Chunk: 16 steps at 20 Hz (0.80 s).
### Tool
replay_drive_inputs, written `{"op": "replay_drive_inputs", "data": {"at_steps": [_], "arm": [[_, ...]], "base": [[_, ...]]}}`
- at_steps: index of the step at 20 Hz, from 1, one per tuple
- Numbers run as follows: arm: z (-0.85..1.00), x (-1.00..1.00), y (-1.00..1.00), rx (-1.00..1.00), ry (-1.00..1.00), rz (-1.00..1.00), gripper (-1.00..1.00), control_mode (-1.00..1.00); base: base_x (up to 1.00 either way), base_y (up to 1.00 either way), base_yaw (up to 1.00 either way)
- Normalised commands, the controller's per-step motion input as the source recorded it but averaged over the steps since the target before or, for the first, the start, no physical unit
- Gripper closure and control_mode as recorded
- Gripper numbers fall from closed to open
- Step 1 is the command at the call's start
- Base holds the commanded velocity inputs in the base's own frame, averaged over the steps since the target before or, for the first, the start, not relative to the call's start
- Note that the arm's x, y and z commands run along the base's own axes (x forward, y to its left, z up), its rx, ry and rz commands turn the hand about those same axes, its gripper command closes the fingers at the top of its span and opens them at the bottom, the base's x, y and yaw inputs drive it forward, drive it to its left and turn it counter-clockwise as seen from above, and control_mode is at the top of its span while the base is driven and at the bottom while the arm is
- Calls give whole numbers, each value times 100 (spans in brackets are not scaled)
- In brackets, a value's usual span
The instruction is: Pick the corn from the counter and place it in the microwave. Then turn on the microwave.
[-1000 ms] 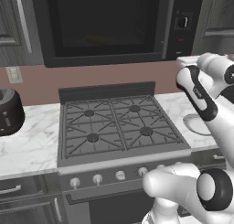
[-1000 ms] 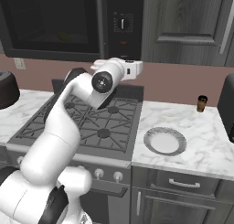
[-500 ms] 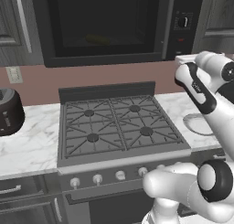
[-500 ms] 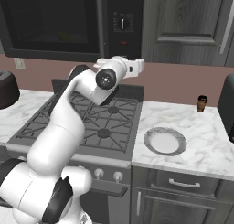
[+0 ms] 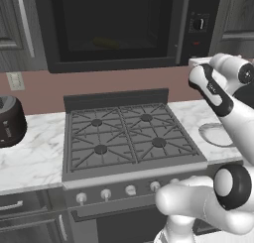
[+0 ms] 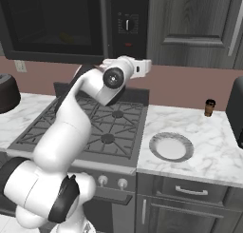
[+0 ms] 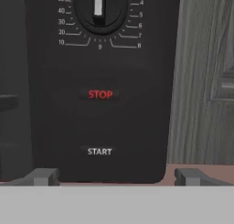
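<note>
Now, step: starting the microwave [image 5: 119,29], door shut.
Corn [image 5: 106,42]: lay inside, behind the glass.
Tool [image 7: 116,176]: released, empty, facing the control panel.
START button [image 7: 99,151]: at 12 o'clock from the tool.
Advice: rise slightly, push straight; avoid STOP [image 7: 100,94].

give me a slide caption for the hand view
Open gripper faces the microwave control panel: START button just above the fingertips, red STOP and the timer knob higher up.
</note>
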Motion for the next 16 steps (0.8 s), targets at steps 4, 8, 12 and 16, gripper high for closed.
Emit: {"op": "replay_drive_inputs", "data": {"at_steps": [4, 8, 12, 16], "arm": [[0, 15, -8, 0, 1, 2, -100, -100], [0, 20, -2, 0, 2, 0, -100, -100], [0, 16, -1, 0, 2, 0, -100, -100], [0, 13, -3, 0, 1, 0, -100, -100]], "base": [[0, 0, 0], [0, 0, 0], [0, 0, 0], [0, 0, 0]]}}
